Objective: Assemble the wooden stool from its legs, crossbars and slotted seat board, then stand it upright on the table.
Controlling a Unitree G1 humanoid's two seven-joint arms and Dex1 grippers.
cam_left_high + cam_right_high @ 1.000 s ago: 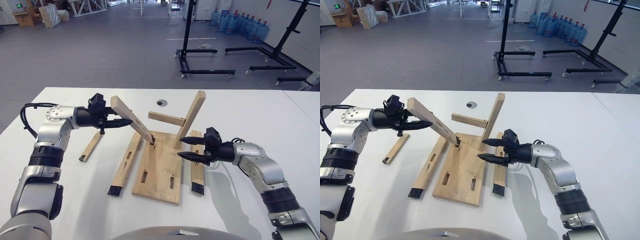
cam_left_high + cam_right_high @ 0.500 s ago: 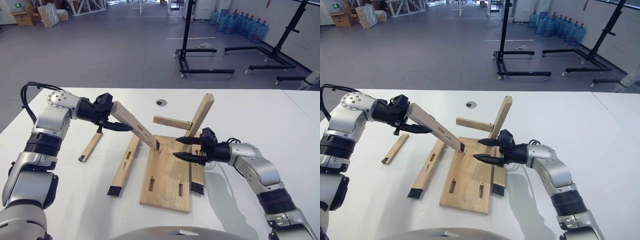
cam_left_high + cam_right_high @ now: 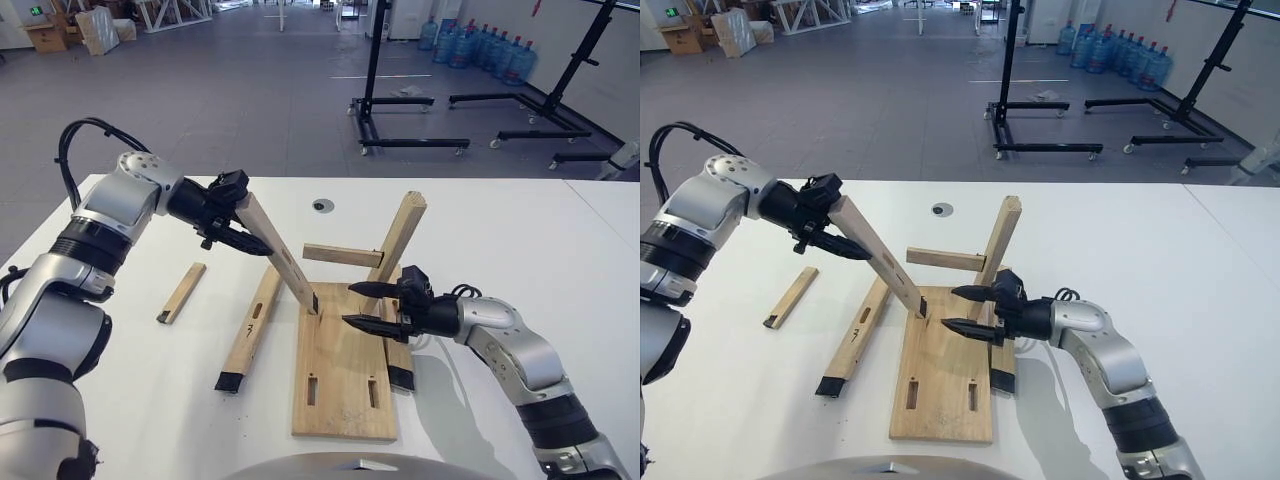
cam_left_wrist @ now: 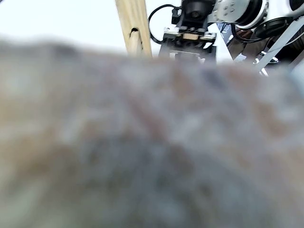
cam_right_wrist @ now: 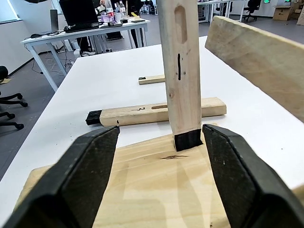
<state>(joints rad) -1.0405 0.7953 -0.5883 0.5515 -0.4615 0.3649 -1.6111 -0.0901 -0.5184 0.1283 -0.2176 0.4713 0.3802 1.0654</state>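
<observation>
The one seat board [image 3: 345, 375] has swung round since a second ago and lies flat, lengthwise toward the robot. There are four legs. The held leg [image 3: 285, 262] is steeper now, clamped in the left gripper [image 3: 250, 238], with its tip on the board. The tilted leg [image 3: 400, 240] stands beside it. The left lying leg [image 3: 252, 325] and right lying leg [image 3: 400, 365] flank the board. There are two crossbars: the joined crossbar [image 3: 343, 255] on the tilted leg and the loose crossbar [image 3: 181, 292]. The right gripper [image 3: 348, 305] is spread apart near both feet.

Left pincer [image 3: 252, 233] gripping held leg [image 3: 285, 263], foot on seat board [image 3: 340, 395]
</observation>
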